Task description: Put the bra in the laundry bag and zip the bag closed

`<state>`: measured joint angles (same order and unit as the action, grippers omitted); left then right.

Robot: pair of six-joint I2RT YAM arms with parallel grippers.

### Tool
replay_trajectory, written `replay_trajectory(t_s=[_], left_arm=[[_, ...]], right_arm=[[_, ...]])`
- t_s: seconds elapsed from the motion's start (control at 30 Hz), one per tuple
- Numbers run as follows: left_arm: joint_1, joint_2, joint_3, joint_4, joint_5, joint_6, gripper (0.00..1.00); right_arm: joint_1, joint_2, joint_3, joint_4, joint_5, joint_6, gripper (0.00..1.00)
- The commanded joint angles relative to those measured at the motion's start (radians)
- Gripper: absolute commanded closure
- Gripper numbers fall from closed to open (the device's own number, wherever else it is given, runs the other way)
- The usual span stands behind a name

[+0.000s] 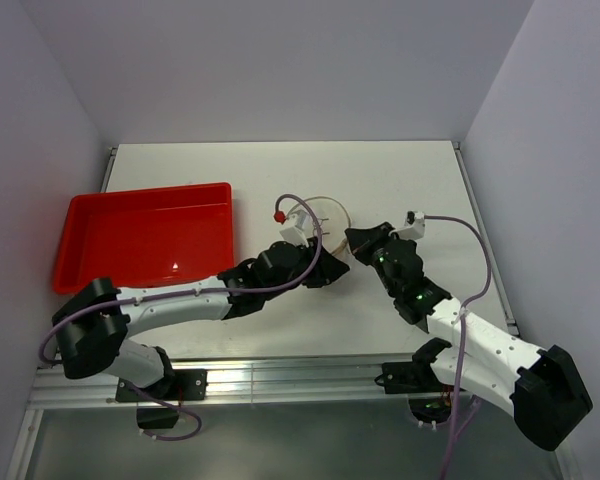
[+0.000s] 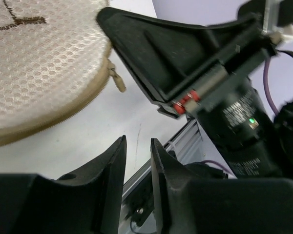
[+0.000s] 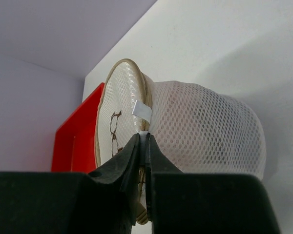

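The laundry bag (image 1: 330,212), a whitish mesh drum, lies mid-table. In the right wrist view it (image 3: 205,126) lies on its side, its lid with the dark mark facing left. My right gripper (image 3: 144,139) is shut on a white tab (image 3: 141,109) at the zipper rim; from above it (image 1: 352,238) sits at the bag's right edge. My left gripper (image 2: 138,146) has its jaws slightly apart and empty, just off the lid (image 2: 34,63) and the tan zipper pull (image 2: 117,80). From above it (image 1: 325,268) is at the bag's near side. The bra is hidden.
A red plastic tray (image 1: 145,240) stands left of the bag and shows behind it in the right wrist view (image 3: 75,141). The right gripper's black finger (image 2: 171,53) fills the upper left wrist view. White walls enclose the table on three sides.
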<state>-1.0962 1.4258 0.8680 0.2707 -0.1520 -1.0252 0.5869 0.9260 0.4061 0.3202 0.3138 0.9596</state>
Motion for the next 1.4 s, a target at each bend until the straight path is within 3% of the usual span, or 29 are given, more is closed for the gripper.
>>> replay_trajectory(t_s=[0.0,0.2,0.57,1.1,1.33,1.37], left_arm=[[-0.007,0.054,0.015,0.148,0.006,-0.085,0.67],[-0.007,0.108,0.043,0.186,0.005,-0.104,0.56],[-0.007,0.116,0.022,0.259,-0.046,-0.096,0.51],[0.015,0.159,0.075,0.209,-0.115,-0.062,0.67],[0.015,0.162,0.081,0.183,-0.158,-0.035,0.69],[0.015,0.163,0.083,0.182,-0.159,-0.029,0.76]], right_arm=[[0.008,-0.053,-0.001,0.014,0.013,-0.035,1.0],[0.008,-0.113,-0.015,-0.02,-0.012,-0.064,1.0],[0.005,-0.133,-0.033,-0.018,-0.033,-0.064,1.0],[0.005,-0.128,-0.036,0.003,-0.059,-0.079,1.0],[0.004,-0.134,-0.041,-0.001,-0.055,-0.084,1.0],[0.002,-0.134,-0.041,-0.001,-0.058,-0.082,1.0]])
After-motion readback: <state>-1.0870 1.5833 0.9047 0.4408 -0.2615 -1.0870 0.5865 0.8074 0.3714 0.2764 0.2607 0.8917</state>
